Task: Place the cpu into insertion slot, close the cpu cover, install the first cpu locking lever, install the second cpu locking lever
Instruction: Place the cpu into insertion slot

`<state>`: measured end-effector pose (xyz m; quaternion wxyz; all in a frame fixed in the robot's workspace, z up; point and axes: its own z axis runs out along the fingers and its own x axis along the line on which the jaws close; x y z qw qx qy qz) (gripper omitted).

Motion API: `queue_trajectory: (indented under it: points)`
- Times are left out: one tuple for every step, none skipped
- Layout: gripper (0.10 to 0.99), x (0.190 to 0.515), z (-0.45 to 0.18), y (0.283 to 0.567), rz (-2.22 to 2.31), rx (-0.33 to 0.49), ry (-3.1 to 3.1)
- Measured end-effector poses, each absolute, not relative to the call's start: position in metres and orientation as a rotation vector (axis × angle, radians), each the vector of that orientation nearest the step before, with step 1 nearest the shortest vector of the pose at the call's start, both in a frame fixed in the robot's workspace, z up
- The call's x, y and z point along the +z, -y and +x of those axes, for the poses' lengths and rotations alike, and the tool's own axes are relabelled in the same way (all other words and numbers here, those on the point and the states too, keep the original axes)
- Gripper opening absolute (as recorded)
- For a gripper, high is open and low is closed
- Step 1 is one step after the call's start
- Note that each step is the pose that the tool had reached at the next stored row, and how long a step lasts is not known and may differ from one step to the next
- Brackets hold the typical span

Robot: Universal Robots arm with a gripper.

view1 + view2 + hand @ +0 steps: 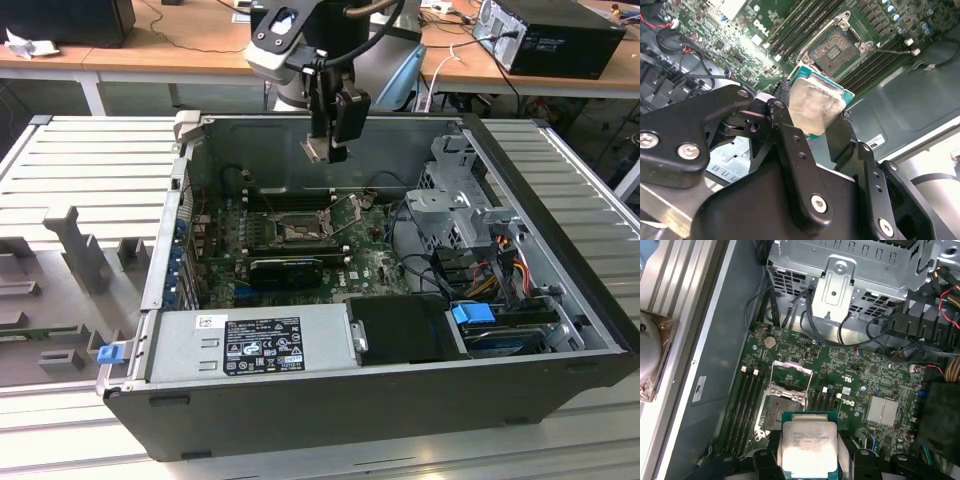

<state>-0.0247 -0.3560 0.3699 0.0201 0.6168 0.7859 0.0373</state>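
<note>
My gripper (325, 150) hangs above the open computer case, shut on the cpu (316, 150), a flat silver-faced chip with a green edge. Both wrist views show the cpu (815, 102) (807, 442) pinched by its sides between the black fingers (782, 110) (847, 452). The insertion slot (298, 233) (836, 50) (782, 407) lies open on the green motherboard, below the chip and apart from it. In the first wrist view the cpu cover (791, 372) is swung up off the slot. A thin metal lever (890, 50) sticks out beside the socket.
Long black memory slots (747, 405) flank the socket. A black card (285, 268) lies just in front of it. The grey power supply (255, 345) fills the case's near side, and a metal drive cage (460, 205) with cables (415, 250) stands at the exterior view's right.
</note>
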Motion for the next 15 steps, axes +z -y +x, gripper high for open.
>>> queue_trajectory:
  points:
    - [0.533, 0.3699, -0.0247, 0.356, 1.929, 0.115, -2.425]
    - [0.533, 0.3698, -0.0247, 0.356, 1.945, 0.115, -2.412]
    - [0.533, 0.3696, -0.0247, 0.356, 1.958, 0.115, -2.401]
    - [0.533, 0.3692, -0.0246, 0.3559, 1.984, 0.114, -2.378]
    - [0.533, 0.368, -0.0246, 0.3559, 1.991, 0.113, -2.372]
    - [0.533, 0.3664, -0.0247, 0.3559, 1.995, 0.113, -2.368]
    - [0.533, 0.3659, -0.0247, 0.3559, 1.995, 0.112, -2.368]
    - [0.533, 0.3656, -0.0247, 0.356, 1.995, 0.113, -2.368]
    - [0.533, 0.3651, -0.0246, 0.3559, 1.995, 0.113, -2.368]
    - [0.533, 0.3646, -0.0246, 0.356, 1.995, 0.113, -2.368]
    - [0.533, 0.3645, -0.0247, 0.356, 1.995, 0.113, -2.368]
    - [0.533, 0.3641, -0.0247, 0.3559, 1.995, 0.113, -2.368]
    - [0.533, 0.3634, -0.0247, 0.3559, 1.995, 0.113, -2.368]
    - [0.533, 0.3629, -0.0246, 0.3559, 1.999, 0.113, -2.365]
    - [0.533, 0.3624, -0.0247, 0.3559, 2.008, 0.112, -2.356]
